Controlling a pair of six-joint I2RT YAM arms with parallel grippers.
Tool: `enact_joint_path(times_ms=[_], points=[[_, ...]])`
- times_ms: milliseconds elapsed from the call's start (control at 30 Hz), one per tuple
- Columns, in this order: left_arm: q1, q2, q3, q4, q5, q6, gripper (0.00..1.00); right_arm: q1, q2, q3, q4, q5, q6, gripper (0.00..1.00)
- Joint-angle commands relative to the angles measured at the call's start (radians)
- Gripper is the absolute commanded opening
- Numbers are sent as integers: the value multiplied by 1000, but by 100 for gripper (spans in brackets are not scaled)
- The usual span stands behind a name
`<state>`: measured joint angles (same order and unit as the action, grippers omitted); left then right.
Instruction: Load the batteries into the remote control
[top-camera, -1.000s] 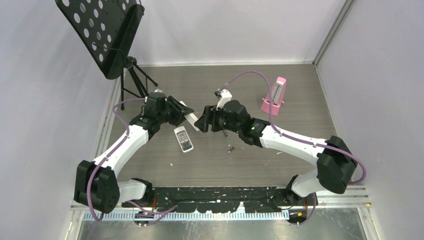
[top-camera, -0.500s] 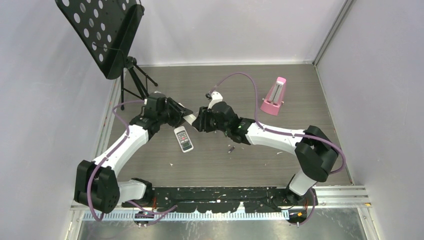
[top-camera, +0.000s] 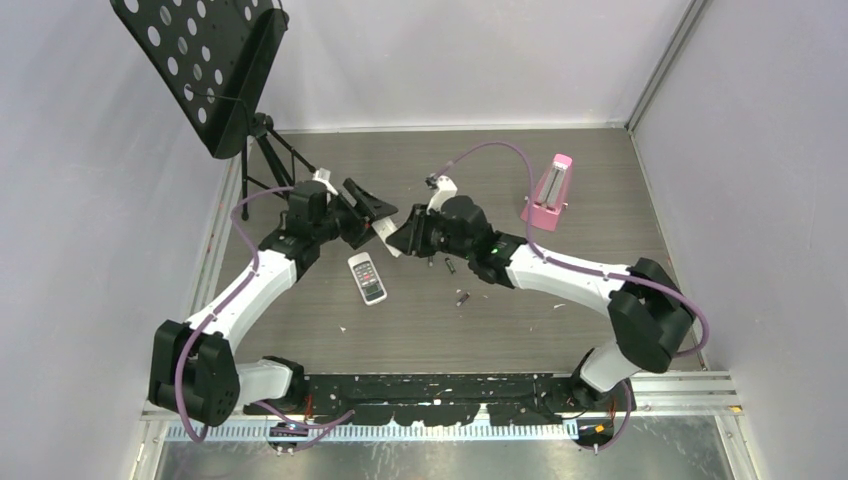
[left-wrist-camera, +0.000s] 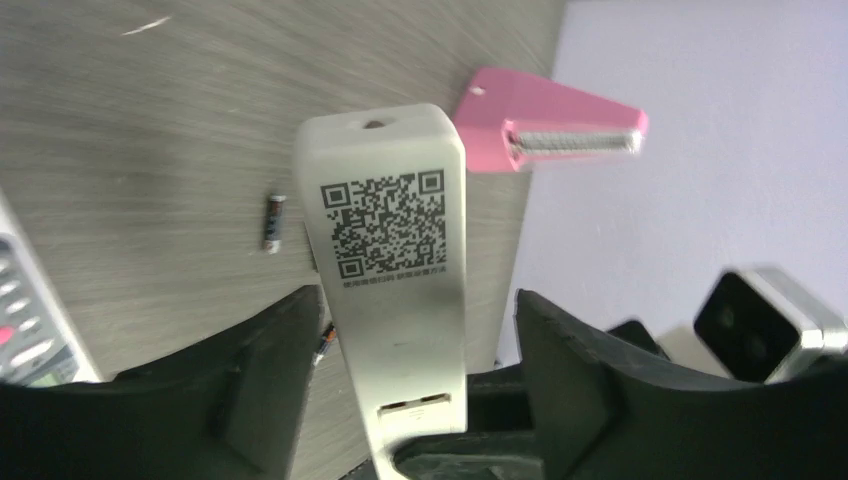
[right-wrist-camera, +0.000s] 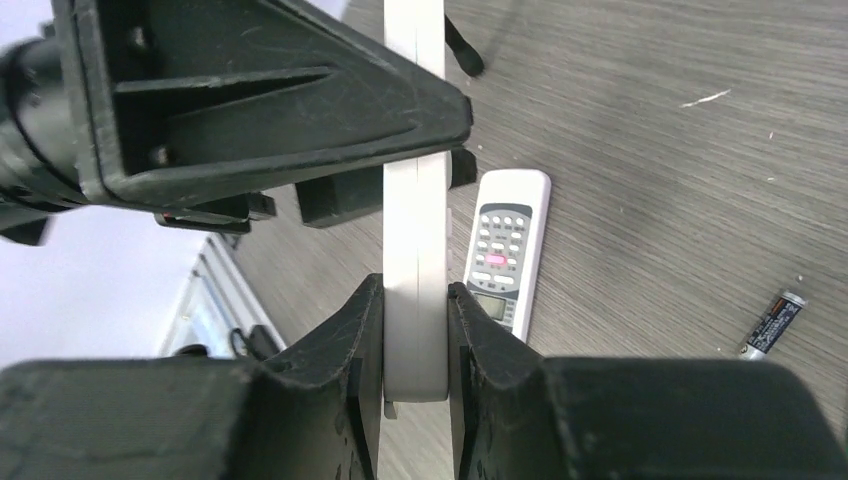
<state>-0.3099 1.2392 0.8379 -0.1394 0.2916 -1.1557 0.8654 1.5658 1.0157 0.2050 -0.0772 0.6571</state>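
The remote control (top-camera: 385, 229) hangs above the table between the two grippers. In the left wrist view its plain white back (left-wrist-camera: 385, 150) carries a QR code. My right gripper (right-wrist-camera: 415, 290) is shut on its end, one jaw flat on each face. My left gripper (left-wrist-camera: 415, 300) stands open around the other end, with a gap showing on the right side. Three batteries (top-camera: 450, 266) (top-camera: 462, 297) lie on the table under the right forearm. They also show as two batteries (left-wrist-camera: 272, 222) (left-wrist-camera: 322, 345) from the left wrist and one battery (right-wrist-camera: 770, 325) from the right.
Another remote (top-camera: 367, 278) with a small screen lies face up on the table below the grippers. A pink metronome (top-camera: 548, 192) stands at the back right. A black music stand (top-camera: 215, 80) rises at the back left. Walls close three sides.
The right gripper has closed onto the remote control's end. The left gripper has opened and let go of it, shifting a little toward the back.
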Motion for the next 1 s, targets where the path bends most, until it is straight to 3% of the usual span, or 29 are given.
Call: enact_joint_path(times_ms=[0, 100, 233, 367, 533, 633, 733, 967], points=[[2, -47, -8, 244, 176, 75, 81, -66, -128, -18, 117, -106, 97, 0], [21, -53, -7, 277, 219, 106, 99, -126, -195, -38, 134, -167, 133, 0], [59, -43, -20, 413, 329, 74, 100, -201, -247, -74, 186, -282, 197, 0], [77, -20, -58, 662, 446, -67, 100, -266, -253, -122, 329, -410, 320, 0], [77, 39, -100, 939, 506, -209, 100, -287, -207, -141, 480, -491, 457, 0], [77, 75, -105, 1005, 514, -255, 97, -287, -164, -146, 541, -512, 513, 0], [75, 110, -104, 1011, 502, -268, 85, -286, -123, -140, 569, -529, 556, 0], [75, 173, -93, 1078, 481, -288, 30, -287, -51, -135, 520, -513, 565, 0]])
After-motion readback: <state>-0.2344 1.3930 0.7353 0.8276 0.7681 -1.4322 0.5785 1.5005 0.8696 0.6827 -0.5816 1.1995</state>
